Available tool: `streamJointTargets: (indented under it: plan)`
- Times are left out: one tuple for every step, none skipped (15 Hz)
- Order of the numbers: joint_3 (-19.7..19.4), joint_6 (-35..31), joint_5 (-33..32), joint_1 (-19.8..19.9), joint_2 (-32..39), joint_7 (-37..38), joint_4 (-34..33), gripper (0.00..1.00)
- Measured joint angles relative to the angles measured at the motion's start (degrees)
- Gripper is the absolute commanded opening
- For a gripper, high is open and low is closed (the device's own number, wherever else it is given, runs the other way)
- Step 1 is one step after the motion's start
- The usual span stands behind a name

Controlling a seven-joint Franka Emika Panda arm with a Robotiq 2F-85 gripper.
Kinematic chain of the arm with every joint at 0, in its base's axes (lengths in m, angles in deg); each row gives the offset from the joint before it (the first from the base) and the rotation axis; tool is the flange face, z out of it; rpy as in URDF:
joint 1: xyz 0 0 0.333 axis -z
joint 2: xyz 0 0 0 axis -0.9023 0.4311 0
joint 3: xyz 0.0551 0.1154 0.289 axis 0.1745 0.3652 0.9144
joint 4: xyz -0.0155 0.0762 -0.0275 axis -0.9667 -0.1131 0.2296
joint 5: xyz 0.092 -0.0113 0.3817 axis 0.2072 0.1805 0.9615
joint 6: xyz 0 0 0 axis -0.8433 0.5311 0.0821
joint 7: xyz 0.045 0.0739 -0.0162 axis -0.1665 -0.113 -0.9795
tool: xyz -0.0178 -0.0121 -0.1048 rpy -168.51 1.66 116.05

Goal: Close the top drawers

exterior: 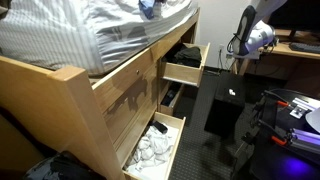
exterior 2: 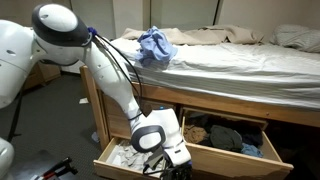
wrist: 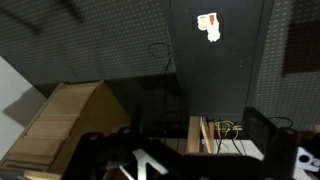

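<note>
My gripper [exterior 2: 170,155] is wide open, and dark clothes [exterior 2: 225,137] sticking up could jam the top drawer [exterior: 184,71] when I push.

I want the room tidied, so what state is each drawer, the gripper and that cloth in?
Top drawer: open, dark clothes inside.
Middle drawer: seems slightly open.
Bottom drawer: open, light clothes inside.
Gripper: open.
Blue cloth: crumpled on the bed.
</note>
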Motion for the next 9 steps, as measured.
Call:
streamJointTargets:
  plan:
    - [3.9, -1.8, 0.1, 4.0, -0.9, 0.0, -1.1, 1.00]
    - [7.9, -4.1, 0.2, 7.9, -1.7, 0.0, -2.1, 1.00]
    - [11.9, -7.0, 0.3, 11.7, -2.2, 0.0, -3.1, 1.00]
    - [16.3, -10.4, 0.3, 15.5, -2.4, 0.0, -4.2, 1.00]
    - [20.6, -13.8, 0.5, 19.2, -2.3, 0.0, -5.5, 1.00]
    - [24.9, -16.9, 0.6, 22.7, -2.1, 0.0, -6.8, 1.00]
    - [29.3, -19.6, 0.3, 26.2, -1.8, 0.3, -8.2, 1.00]
    - [33.8, -21.8, -0.3, 29.9, -1.5, 0.8, -9.6, 1.00]
    - [38.2, -23.7, -1.3, 33.6, -1.2, 1.6, -11.0, 1.00]
